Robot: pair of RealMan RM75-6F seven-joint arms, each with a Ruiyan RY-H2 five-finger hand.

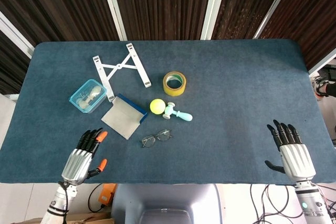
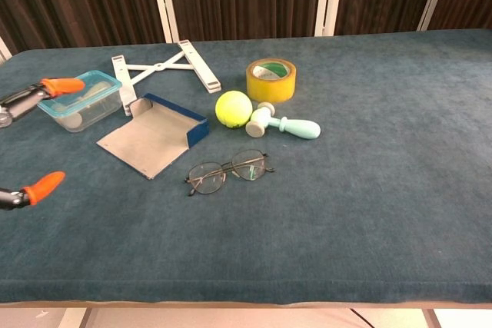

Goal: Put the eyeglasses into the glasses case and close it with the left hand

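Observation:
The thin-framed eyeglasses (image 1: 156,138) (image 2: 229,172) lie flat on the blue table, lenses side by side. Just behind and left of them the glasses case (image 1: 124,116) (image 2: 154,132) lies open, a grey flap with a dark blue box end. My left hand (image 1: 85,156) hovers over the table's near left part, left of the eyeglasses, fingers apart and holding nothing; the chest view shows only its orange fingertips (image 2: 44,183) at the left edge. My right hand (image 1: 290,150) hangs open at the near right edge, far from both.
A clear lidded box (image 1: 87,95) stands left of the case. A white folding stand (image 1: 121,70), a yellow tape roll (image 1: 174,83), a yellow ball (image 1: 157,106) and a pale turquoise handle tool (image 1: 177,113) lie behind the eyeglasses.

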